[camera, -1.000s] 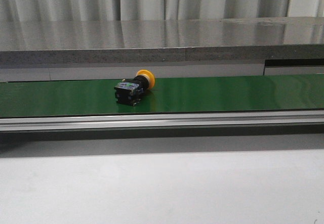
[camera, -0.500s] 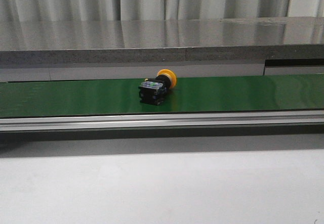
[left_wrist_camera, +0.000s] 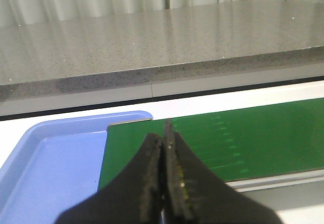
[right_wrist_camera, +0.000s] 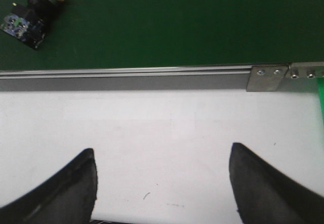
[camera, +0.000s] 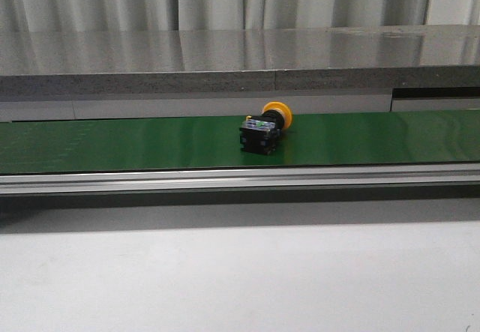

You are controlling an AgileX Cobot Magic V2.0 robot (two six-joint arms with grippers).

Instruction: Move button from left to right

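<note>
Riding the long green conveyor belt (camera: 112,143), the yellow-capped black push button (camera: 264,131) has drifted rightward past centre on its side, untouched. Right end effector (right_wrist_camera: 162,183) hangs spread wide over the white worktop (camera: 240,272); left end effector (left_wrist_camera: 164,183) sits clenched empty beside the blue plastic tray (left_wrist_camera: 50,173). Pickup window approaching.

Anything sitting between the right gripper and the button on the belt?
Nothing visible. The right gripper is open over bare white table, and the button lies on its side on the green belt. Only the belt's low metal side rail runs between them.
</note>
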